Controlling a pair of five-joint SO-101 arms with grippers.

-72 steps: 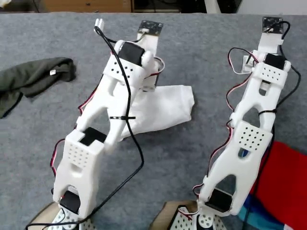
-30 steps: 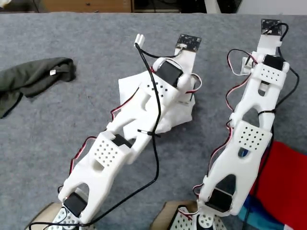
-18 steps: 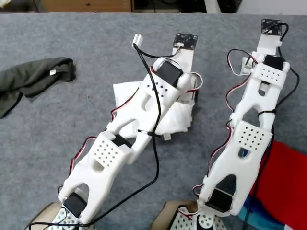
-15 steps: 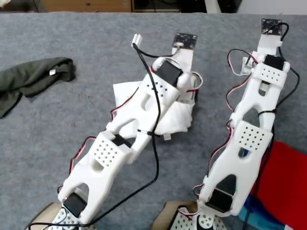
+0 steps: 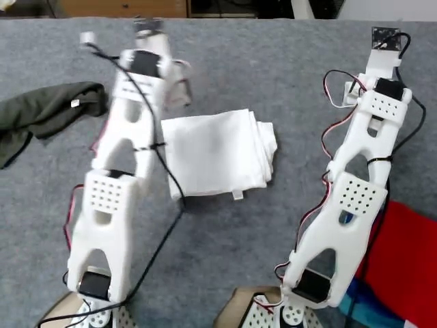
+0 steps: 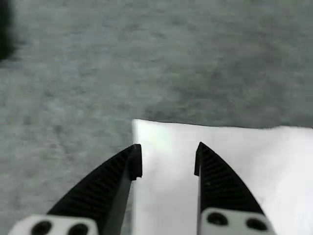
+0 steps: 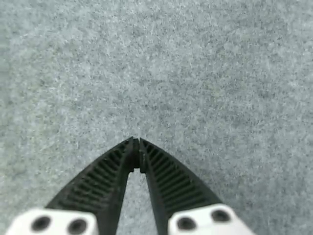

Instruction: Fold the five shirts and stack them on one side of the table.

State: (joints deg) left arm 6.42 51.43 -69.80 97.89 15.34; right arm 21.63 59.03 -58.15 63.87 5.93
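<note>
White shirt lies folded in a rough rectangle mid-table, between the two arms. Layered fold edges bunch on the side toward the right arm, and a small tag sticks out at the near edge. A black cable from the left arm runs along its left edge and covers a bit of it.

Left gripper has its fingers apart with nothing between them, and it hangs over one corner of the white shirt. One finger sits over the shirt's edge, the other over the cloth. Can't tell whether either touches. In the high view this arm's far end is hard to make out.

Right gripper has its fingers pressed together, empty, over bare grey table. In the high view the right arm lies stretched along the right side, its fingers hidden under the wrist parts.

Dark green shirt is crumpled at the far left, well apart from the white one and cut off by the frame edge, with a small white label showing. Red shirt sits in the near right corner, partly under the right arm and cut off at the edge. A teal cloth peeks out beside it — can't tell whether that is a separate shirt.
</note>
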